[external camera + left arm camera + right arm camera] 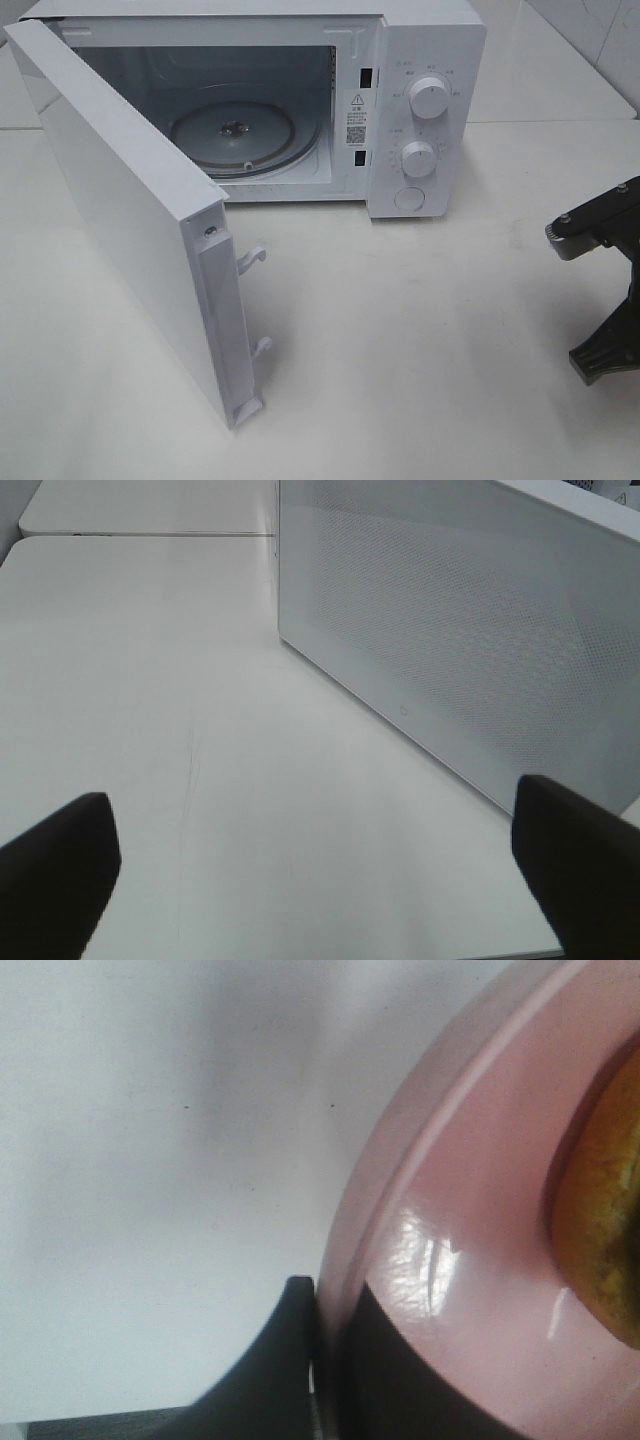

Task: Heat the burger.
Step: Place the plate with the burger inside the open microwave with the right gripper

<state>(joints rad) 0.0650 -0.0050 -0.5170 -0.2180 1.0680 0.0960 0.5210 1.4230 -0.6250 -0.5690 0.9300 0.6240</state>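
The burger (600,1210) shows only as a golden-brown edge in the right wrist view, sitting on a flat pink plate (470,1160). My right gripper (325,1295) is shut on the plate's rim, one dark finger (265,1370) outside the rim and the other on the plate's inner side. In the exterior high view only part of the right arm (600,290) shows at the right edge; plate and burger are out of frame there. My left gripper (320,850) is open and empty above the table, facing the door's outer face (460,630).
The white microwave (430,60) stands at the back, its door (120,200) swung wide open to the left. The glass turntable (245,135) inside is bare. Two knobs (428,97) sit on its right panel. The white table (420,350) stretches in front.
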